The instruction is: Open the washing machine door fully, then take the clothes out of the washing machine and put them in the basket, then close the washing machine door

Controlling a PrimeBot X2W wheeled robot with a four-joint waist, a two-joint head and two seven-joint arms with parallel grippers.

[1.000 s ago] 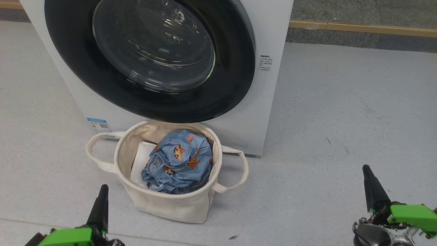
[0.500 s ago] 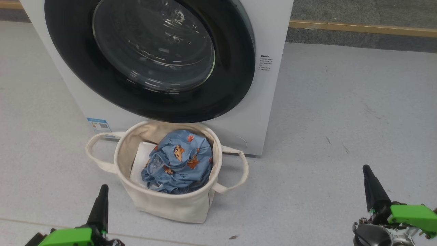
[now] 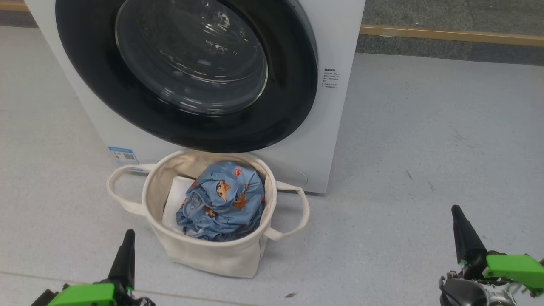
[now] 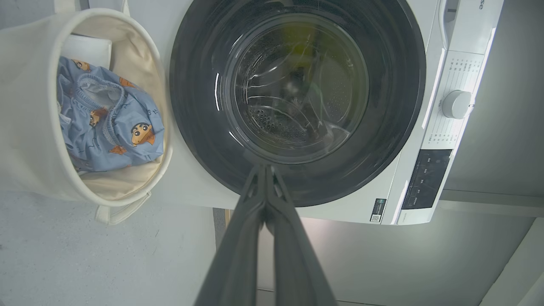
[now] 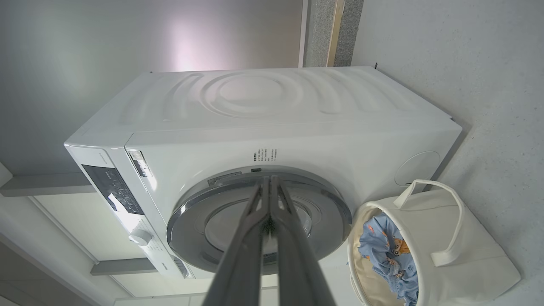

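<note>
The washing machine door [image 3: 187,76] in the head view lies flat against the washing machine [image 3: 331,127], far ahead of both grippers. It looks closed. The left gripper [image 3: 128,234] has its two fingers pressed together and carries nothing. The basket [image 3: 212,255] stands on the floor just ahead of it and a little to its right, and the clothes [image 3: 221,199] lie inside it beside a white folded sheet [image 3: 176,199]. The right gripper [image 3: 458,212] is also closed and empty, well apart from the basket.

In the left wrist view, the left gripper [image 4: 265,168] points at the lower rim of the door [image 4: 297,93] without touching it. Through the glass the drum seems empty. The basket [image 4: 25,127] with the clothes [image 4: 110,123] is to the left of the fingers.

In the right wrist view, the right gripper [image 5: 270,178] points at the door [image 5: 314,204], with the basket [image 5: 467,255] to the right of the fingers.

I judge that all three steps are done and nothing is left.
</note>
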